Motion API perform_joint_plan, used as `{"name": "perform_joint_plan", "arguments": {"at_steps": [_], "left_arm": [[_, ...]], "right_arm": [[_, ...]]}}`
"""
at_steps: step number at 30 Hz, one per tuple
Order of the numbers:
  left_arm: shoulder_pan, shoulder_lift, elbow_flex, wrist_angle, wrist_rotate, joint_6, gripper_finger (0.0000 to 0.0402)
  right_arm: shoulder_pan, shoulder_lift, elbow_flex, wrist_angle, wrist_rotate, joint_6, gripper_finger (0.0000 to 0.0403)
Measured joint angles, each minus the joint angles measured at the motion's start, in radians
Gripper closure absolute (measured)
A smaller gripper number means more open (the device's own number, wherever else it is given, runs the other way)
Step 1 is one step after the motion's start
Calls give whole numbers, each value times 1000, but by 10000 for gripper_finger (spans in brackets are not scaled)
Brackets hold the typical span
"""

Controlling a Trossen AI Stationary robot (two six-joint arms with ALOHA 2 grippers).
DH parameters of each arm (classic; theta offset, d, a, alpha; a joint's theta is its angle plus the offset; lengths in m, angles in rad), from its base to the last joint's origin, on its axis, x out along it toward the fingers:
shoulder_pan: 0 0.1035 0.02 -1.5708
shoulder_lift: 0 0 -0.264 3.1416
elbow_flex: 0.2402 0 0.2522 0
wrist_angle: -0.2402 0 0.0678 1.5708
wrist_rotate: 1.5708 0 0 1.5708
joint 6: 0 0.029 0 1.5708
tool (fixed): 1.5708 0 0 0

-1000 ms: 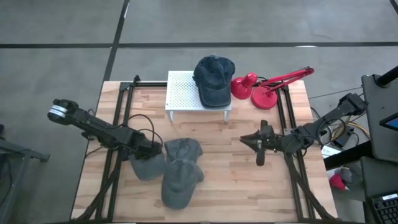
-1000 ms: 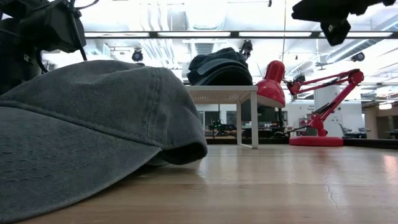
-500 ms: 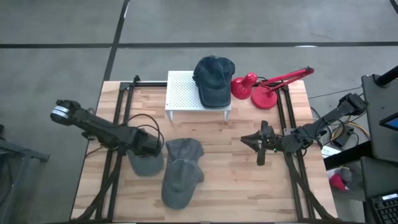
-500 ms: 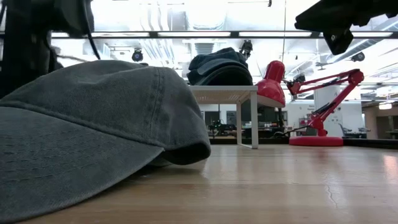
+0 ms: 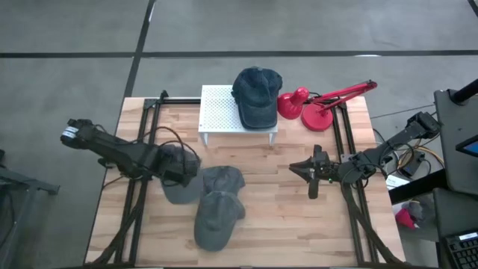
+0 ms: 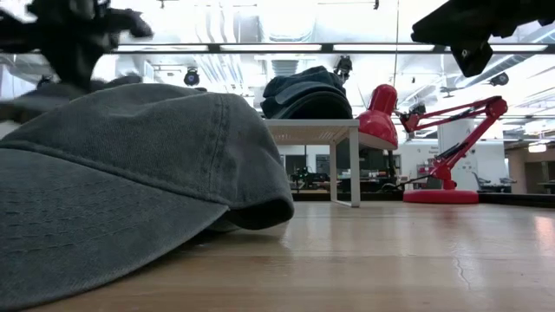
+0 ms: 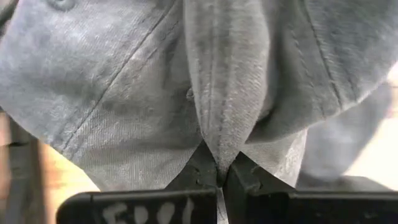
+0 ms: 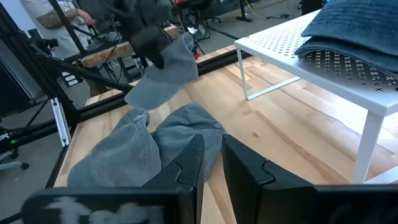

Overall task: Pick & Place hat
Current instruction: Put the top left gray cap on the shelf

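My left gripper (image 5: 184,166) is shut on a grey hat (image 5: 178,187) and holds it above the table's left middle. The hat also shows in the right wrist view (image 8: 163,78), hanging in the air. Two more grey hats (image 5: 222,181) (image 5: 213,220) lie on the table beside it, one partly over the other. The nearer one fills much of the left half of the low view (image 6: 130,191). A dark blue hat (image 5: 256,96) lies on a white rack (image 5: 218,112) at the far edge. My right gripper (image 5: 312,175) hovers at the right and is empty, its fingers (image 8: 193,163) a narrow gap apart. My left gripper pinches a raised fold of the hat's crown cloth (image 7: 217,146) between its two fingertips. The fold runs away from the fingers as a ridge. The hat hangs slack below the gripper, clear of the table (image 8: 163,78).
A red desk lamp (image 5: 317,104) stands at the far right beside the rack. Black frame rails (image 5: 142,142) (image 5: 345,149) run along the table's left and right sides. Bare wood lies between the hats and my right gripper (image 5: 272,202).
My left gripper has risen and gone a little toward the far edge, staying shut on the grey hat. The hat has come up off the table and away from the two other grey hats, and now hangs clear. My right arm has kept still.
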Motion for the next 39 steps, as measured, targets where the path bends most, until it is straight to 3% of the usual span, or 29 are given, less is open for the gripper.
{"name": "perform_joint_plan", "arguments": {"at_steps": [8, 19, 25, 30, 39], "left_arm": [[3, 0, 183, -18, -212, 34, 401], [65, 4, 333, -34, -372, 173, 401], [182, 37, 420, -34, -376, 355, 401], [342, 67, 504, -32, -350, 565, 402], [656, 177, 589, 62, -184, 941, 402]], "right_arm": [[0, 0, -1, -45, 1, -73, 351], [0, 0, -1, -46, 1, -75, 351], [0, 0, -1, -45, 1, -75, 351], [0, 0, -1, -45, 1, -67, 351], [0, 0, -1, -44, 1, -48, 351]]}}
